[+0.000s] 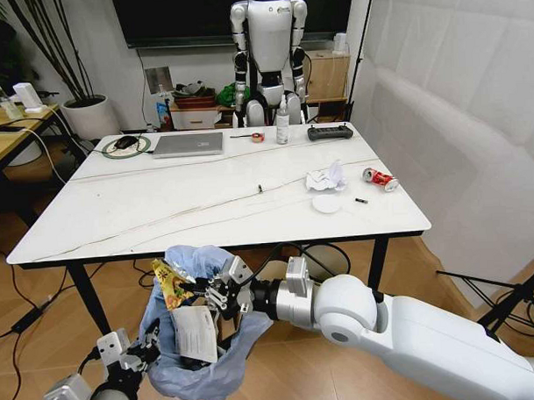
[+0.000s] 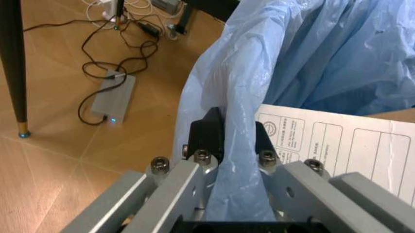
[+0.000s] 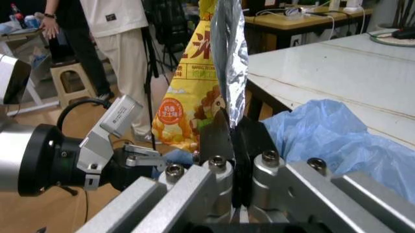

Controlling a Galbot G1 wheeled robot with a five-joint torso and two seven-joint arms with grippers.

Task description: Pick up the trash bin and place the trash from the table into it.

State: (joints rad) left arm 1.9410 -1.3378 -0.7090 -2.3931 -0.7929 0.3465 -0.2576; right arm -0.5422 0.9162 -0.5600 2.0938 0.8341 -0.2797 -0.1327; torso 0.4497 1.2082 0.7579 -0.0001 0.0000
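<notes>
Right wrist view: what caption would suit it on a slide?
Right tool shut on a yellow wrapper beside the trash bin.

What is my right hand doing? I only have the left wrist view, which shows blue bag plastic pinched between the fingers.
Observer: The right hand is shut on a yellow wrapper, holding it upright just above the trash bin.
Operator: What trash is on the table?
Observer: Toward the right end of the table lie a crumpled tissue, a crushed red can, a white paper plate and a small dark pen.
Operator: Where does the bin sit relative to the table?
Observer: Below its near edge, on the robot's side, with the left hand gripping the bag from the bin's left.
</notes>
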